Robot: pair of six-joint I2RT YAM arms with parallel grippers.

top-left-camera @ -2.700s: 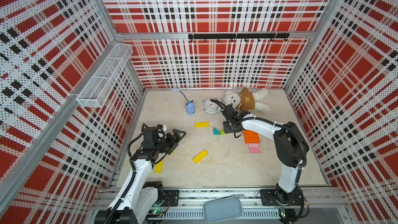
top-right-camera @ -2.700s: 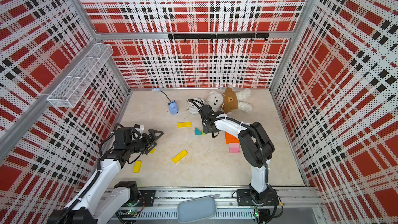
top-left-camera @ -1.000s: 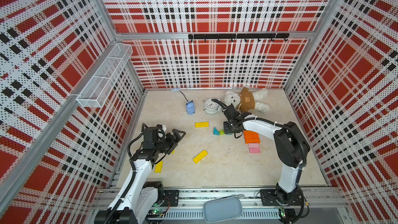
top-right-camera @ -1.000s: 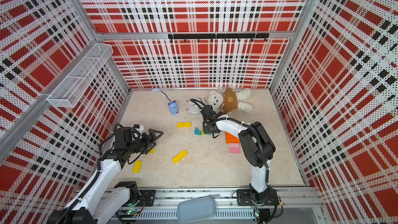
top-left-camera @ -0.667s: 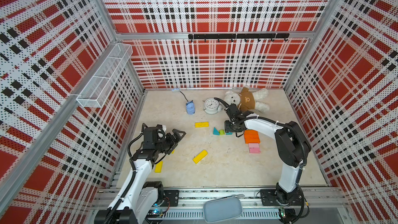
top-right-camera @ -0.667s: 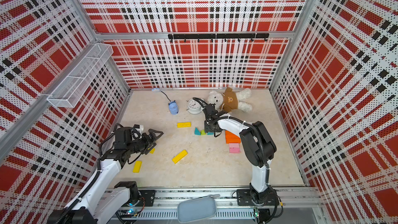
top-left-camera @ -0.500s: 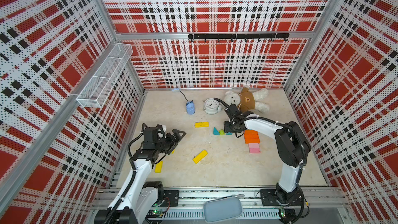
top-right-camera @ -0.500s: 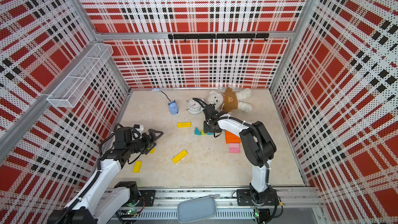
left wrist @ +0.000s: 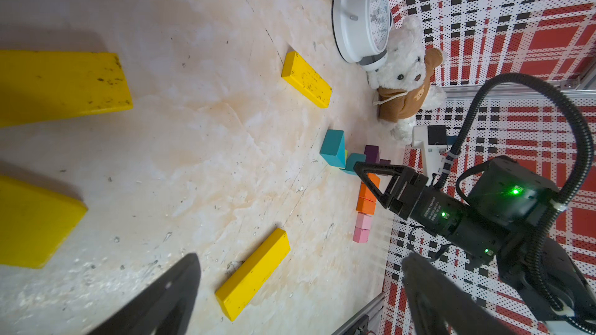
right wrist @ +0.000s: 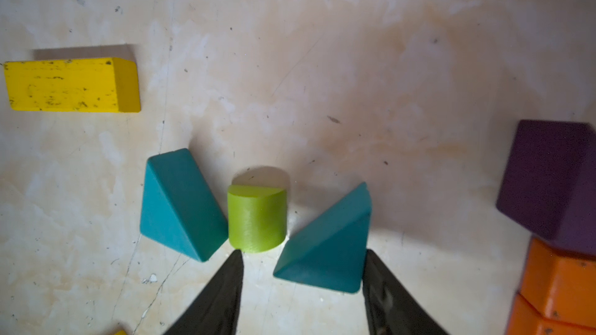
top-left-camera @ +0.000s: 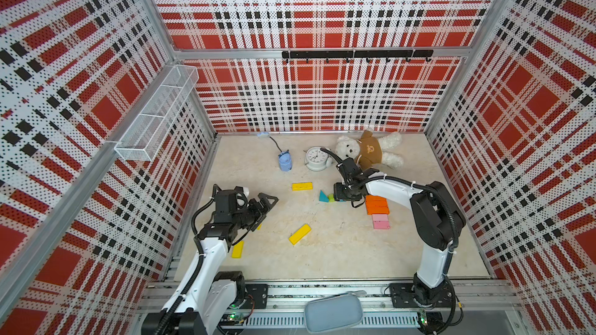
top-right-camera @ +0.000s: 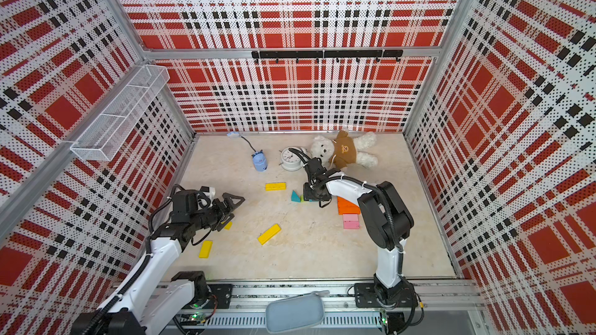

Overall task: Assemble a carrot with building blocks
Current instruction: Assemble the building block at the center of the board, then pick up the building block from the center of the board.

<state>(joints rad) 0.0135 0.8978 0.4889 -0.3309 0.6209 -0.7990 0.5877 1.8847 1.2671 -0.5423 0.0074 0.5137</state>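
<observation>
In both top views we see a white wire basket (top-left-camera: 154, 117) (top-right-camera: 119, 114) on the side wall (top-left-camera: 80, 75). The building blocks lie on the pale floor (top-left-camera: 322, 259): yellow bars (top-left-camera: 302, 186), orange bars (top-left-camera: 376, 204) and pink bars (top-left-camera: 380, 221). The right gripper (top-left-camera: 342, 193) is low, just beside a teal triangle (top-left-camera: 323, 196) and a lime-green stub (top-left-camera: 331, 197).

In the left wrist view, the left gripper (left wrist: 301, 257) is spread wide, holding nothing.

In the right wrist view, the right gripper's fingers (right wrist: 225, 285) stand apart around a second teal triangle (right wrist: 322, 246), not squeezing it. A purple block (right wrist: 551, 182) sits next to the orange bars.

R claw (right wrist: 303, 254) jaws spread wider; 2nd teal triangle (right wrist: 325, 246) now lying betw them, beside lime stub (right wrist: 257, 220).
</observation>
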